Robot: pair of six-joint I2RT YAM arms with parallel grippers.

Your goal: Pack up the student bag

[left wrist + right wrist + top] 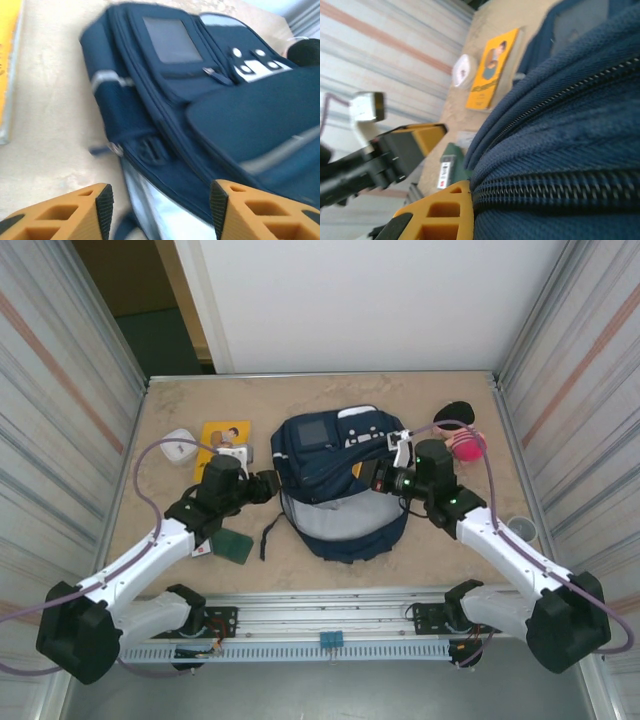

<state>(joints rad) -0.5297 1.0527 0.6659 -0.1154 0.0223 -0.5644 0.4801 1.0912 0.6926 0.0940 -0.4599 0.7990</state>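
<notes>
BAG: student bag [335, 490] lies at centre of desk [250, 400], between the arms | LEFT: left pincer [161, 200] released, empty, beside bag's flank | RIGHT: right pincer [382, 480] clenched, apparently pinching fabric at the zipper [560, 192], likely to hold the mouth open for packing

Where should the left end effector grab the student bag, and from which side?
Probably pinch the zipper lip on the student bag's left side, above the pale lining, coming from the left: that thin fabric edge faces the open left end effector.
</notes>
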